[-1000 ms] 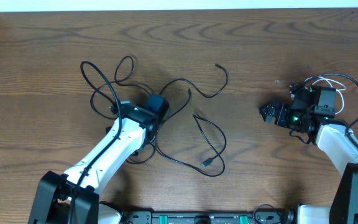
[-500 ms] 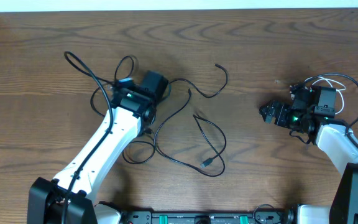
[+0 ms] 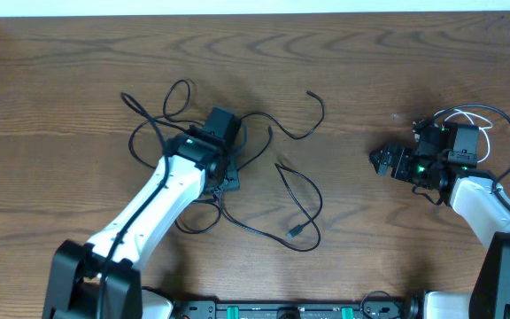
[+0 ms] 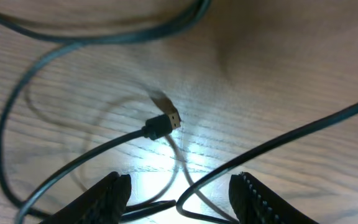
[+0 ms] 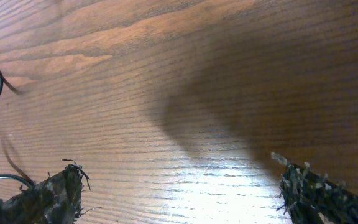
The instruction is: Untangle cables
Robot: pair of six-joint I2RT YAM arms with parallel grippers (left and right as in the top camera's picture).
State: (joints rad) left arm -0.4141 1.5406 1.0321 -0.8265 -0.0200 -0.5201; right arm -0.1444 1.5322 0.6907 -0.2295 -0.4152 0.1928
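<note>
Left fingers [image 4: 107, 198]: part open over the knot, gripping nothing. Two strands of the black cables [image 4: 114, 38] cross in the gap, near the base of it. The gap is far wider than either strand, and I see no pinch on them.

Just beyond the fingertips lies a small plug [image 4: 165, 123], metal tip pointing away, tilted, its cord end raised off the desk [image 5: 185, 74]. Its cord curves back past the left-hand finger. Farther out a heavier arc of cable runs across, well clear of the tips.

Handling, judged: thin, limp and light, with a smooth jacket likely to slip in a loose grip. Any pull will drag neighbouring loops along, since nothing pins them down. Best hold looks like the moulded boot right behind the plug, not the metal tip. A free end can be drawn out through the loops.

In the way: the crossing pair between the fingers would be caught together if they closed here. In the overhead view the arm itself hides only some of the knot's crossings. A looser loop with a second plug [image 3: 295, 232] trails out on the side toward the other arm.

Right fingers [image 5: 42, 196]: fully spread, empty, over bare wood, well apart from the tangle. A thin white loop [image 3: 478, 110] sits by that wrist. Loose or attached, cannot tell.
</note>
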